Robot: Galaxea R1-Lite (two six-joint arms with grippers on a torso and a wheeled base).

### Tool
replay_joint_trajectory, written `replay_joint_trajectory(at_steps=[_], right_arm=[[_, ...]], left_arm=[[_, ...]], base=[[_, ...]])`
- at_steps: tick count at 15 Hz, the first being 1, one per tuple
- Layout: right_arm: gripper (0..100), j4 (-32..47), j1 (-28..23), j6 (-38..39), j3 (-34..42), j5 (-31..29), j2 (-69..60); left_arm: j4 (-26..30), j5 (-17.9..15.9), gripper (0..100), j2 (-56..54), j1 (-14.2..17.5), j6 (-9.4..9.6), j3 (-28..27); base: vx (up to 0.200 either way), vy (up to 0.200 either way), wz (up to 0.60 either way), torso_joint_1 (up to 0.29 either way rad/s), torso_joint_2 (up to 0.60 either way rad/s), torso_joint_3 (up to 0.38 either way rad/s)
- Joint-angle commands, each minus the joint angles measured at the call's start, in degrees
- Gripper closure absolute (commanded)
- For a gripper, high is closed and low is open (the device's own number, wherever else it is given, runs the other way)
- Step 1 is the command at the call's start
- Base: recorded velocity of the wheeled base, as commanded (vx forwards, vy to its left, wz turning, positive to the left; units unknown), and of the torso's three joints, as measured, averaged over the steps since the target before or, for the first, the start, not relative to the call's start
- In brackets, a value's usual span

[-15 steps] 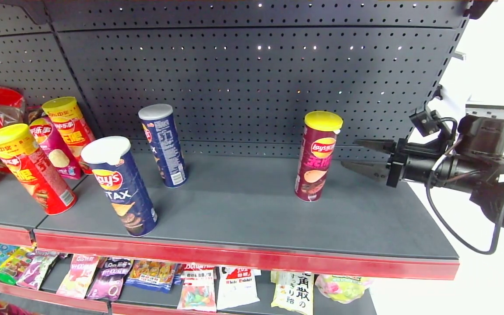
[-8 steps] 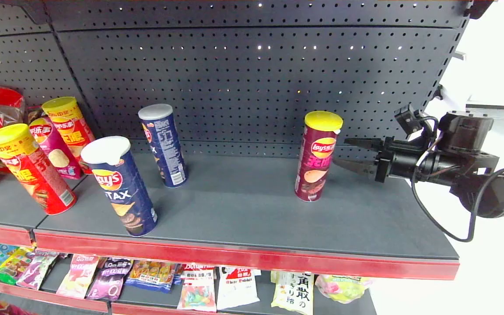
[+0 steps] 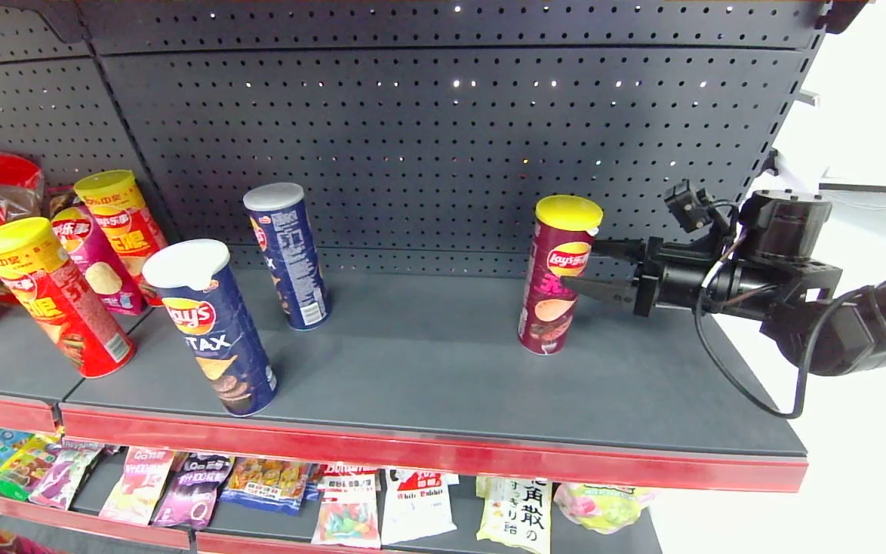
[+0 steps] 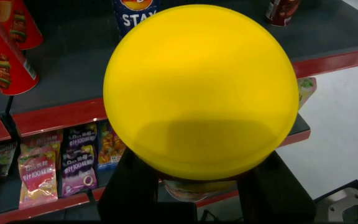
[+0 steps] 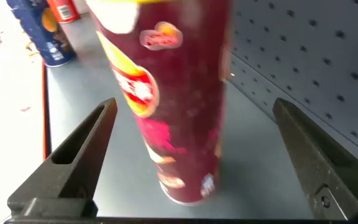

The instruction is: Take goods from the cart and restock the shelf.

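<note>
Right end effector (image 3: pixel 583 264): wide open — fingers flank maroon can (image 3: pixel 554 285), no contact seen.
Maroon can: upright on shelf (image 3: pixel 428 362), 3 o'clock of back blue can (image 3: pixel 289 258).
Left end effector (image 4: pixel 194 186): clamped on yellow-lidded can (image 4: pixel 201 87).

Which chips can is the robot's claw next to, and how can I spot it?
Look at the grey upper shelf with the red front edge. Toward its right end one can stands upright all alone, between the open fingers of the right gripper. That maroon can has a yellow lid, and its nearest neighbour, a blue can with a white lid, stands well to its left.
</note>
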Motion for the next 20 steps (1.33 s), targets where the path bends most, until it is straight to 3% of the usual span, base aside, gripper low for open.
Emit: replay_joint_trajectory(at_steps=[1, 9, 10, 16, 20], right_arm=[[0, -0.03, 1.09, 0.0, -1.3, -0.04, 0.9], [0, 0.06, 2.85, 0.53, -4.11, -0.74, 2.13], [100, 0.06, 3.55, 0.53, -4.11, -0.83, 2.22], [100, -0.29, 5.92, 0.44, -2.97, -5.32, 1.51], [100, -0.55, 9.18, 0.79, 2.39, -13.14, -5.87]], left_arm=[[-0.01, -0.01, 100, -0.04, -0.02, -0.01, -0.11], [-0.01, 0.08, 100, 0.05, -0.02, -0.01, -0.02], [-0.01, 0.08, 100, 0.05, -0.02, -0.01, -0.02], [-0.01, 0.34, 100, -0.22, 0.06, -0.01, 0.06], [0.08, 0.43, 100, -0.31, 0.06, -0.01, 0.42]], base=[[0.0, 0.0, 0.0, 0.0, 0.0, 0.0], [0.0, 0.0, 0.0, 0.0, 0.0, 0.0], [0.0, 0.0, 0.0, 0.0, 0.0, 0.0], [0.0, 0.0, 0.0, 0.0, 0.0, 0.0], [0.0, 0.0, 0.0, 0.0, 0.0, 0.0]])
